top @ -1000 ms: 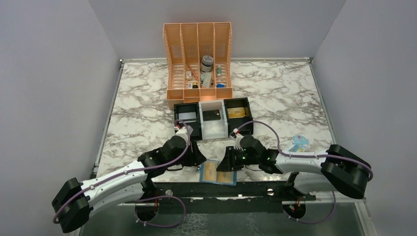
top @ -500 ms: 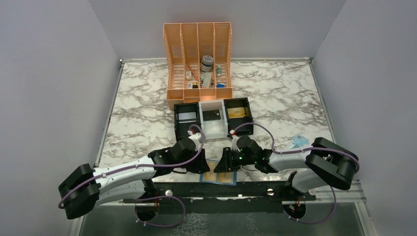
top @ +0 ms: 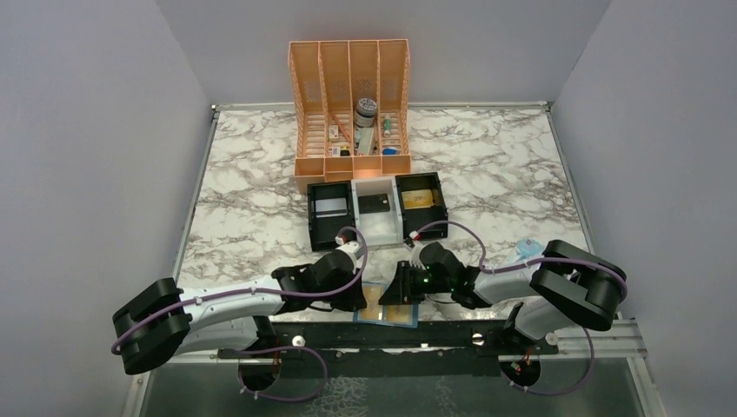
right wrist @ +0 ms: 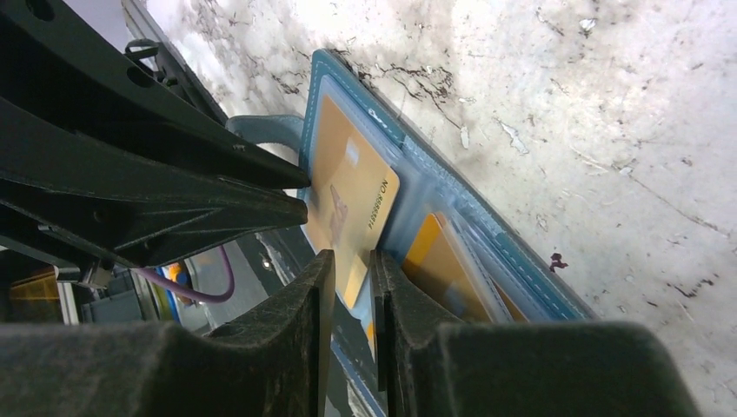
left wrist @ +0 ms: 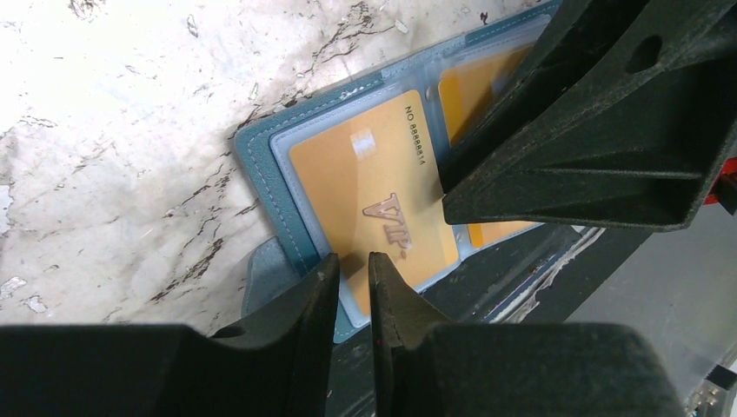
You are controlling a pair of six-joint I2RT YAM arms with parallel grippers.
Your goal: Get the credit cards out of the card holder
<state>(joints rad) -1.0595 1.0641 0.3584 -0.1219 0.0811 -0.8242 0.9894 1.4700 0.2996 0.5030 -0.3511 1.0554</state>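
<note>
The blue card holder [top: 383, 314] lies open at the table's near edge. In the left wrist view [left wrist: 261, 165] a gold credit card [left wrist: 369, 191] marked VIP sits in its left pocket and a second gold card [left wrist: 476, 82] in the right pocket. My left gripper [left wrist: 354, 261] has its jaws almost together over the holder's near edge, beside the tab [left wrist: 265, 274]. My right gripper [right wrist: 352, 261] is likewise drawn to a narrow slit, its tips at the VIP card's [right wrist: 352, 195] inner edge, next to the second card [right wrist: 439, 265]. I cannot tell whether either pinches anything.
A black-and-white three-compartment tray [top: 376, 230] behind the holder has a silver-white card [top: 331, 206], a dark card [top: 375, 203] and a gold card [top: 418, 199]. An orange organizer [top: 350, 87] stands further back. A pale blue packet [top: 527, 254] lies right. The black front rail [top: 391, 334] borders the holder.
My left arm has come down and brought its gripper onto the holder's left panel. My right gripper has stayed on the holder, shifting only slightly.
</note>
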